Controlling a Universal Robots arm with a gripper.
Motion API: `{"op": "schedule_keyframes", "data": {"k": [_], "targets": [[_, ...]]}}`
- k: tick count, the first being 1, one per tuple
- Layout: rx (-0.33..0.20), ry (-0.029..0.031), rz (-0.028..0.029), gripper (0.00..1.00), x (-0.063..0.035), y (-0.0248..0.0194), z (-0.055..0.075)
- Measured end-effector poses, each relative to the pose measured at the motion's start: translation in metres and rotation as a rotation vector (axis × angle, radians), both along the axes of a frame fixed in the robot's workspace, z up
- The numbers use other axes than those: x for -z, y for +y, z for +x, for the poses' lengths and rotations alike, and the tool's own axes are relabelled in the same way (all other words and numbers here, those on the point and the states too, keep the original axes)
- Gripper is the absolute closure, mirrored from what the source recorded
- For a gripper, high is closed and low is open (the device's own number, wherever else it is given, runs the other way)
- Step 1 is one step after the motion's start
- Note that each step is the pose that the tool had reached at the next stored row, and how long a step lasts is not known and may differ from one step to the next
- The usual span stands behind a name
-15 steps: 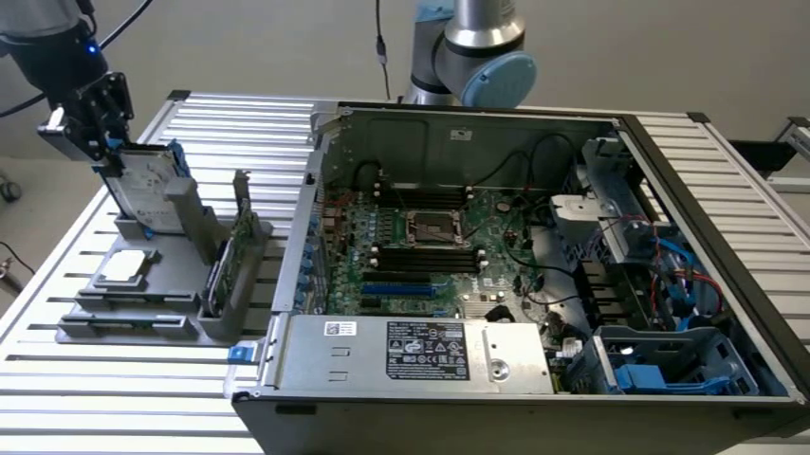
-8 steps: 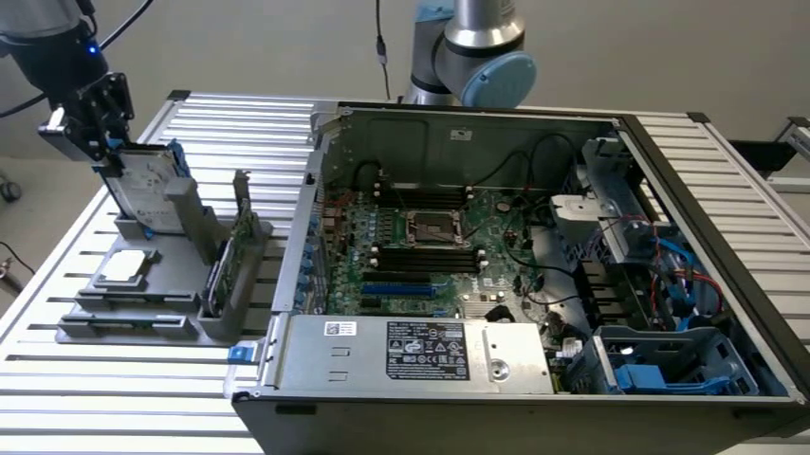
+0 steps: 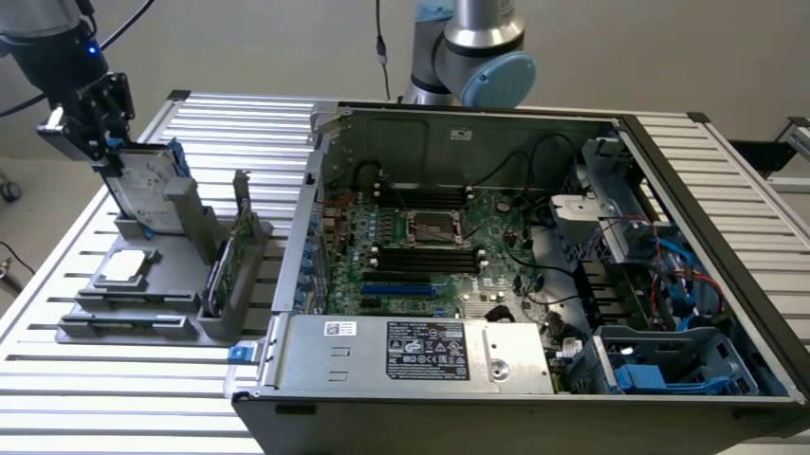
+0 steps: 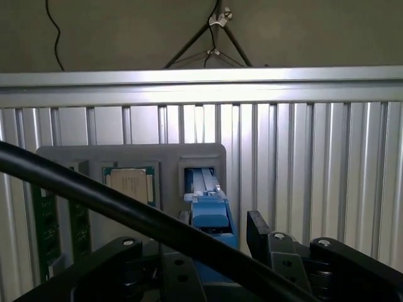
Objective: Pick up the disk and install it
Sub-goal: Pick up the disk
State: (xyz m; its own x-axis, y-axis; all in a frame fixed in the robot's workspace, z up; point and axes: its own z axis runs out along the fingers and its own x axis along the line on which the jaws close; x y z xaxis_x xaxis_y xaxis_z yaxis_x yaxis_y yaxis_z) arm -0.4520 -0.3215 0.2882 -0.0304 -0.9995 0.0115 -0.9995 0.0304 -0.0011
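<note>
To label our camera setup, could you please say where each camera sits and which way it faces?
Exterior view: off the arm, raised, looking down over the slatted table at the open computer case and grey holder; the arm and claw show.
Wrist view: on the wrist, facing the holder; the open claw and a black cable show.
Shared: the disk standing in the holder.
</note>
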Motion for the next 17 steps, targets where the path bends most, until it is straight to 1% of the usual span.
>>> {"op": "schedule_keyframes", "data": {"k": [4, 10, 11, 12, 14, 15, 17], "targets": [[0.013, 0.0002, -0.0001, 0.52, 0.0000, 0.0005, -0.0001], [0.018, 0.0002, -0.0001, 0.52, -0.0001, 0.0006, -0.0001], [0.018, 0.0003, -0.0001, 0.54, -0.0001, 0.0007, -0.0001], [0.019, 0.0003, -0.0001, 0.60, -0.0001, 0.0007, -0.0001], [0.019, 0.0002, 0.0001, 0.60, -0.0001, 0.0007, -0.0001], [0.020, 0.0002, 0.0000, 0.67, -0.0001, 0.0007, -0.0001], [0.020, 0.0002, -0.0001, 0.67, -0.0001, 0.0007, -0.0001]]}}
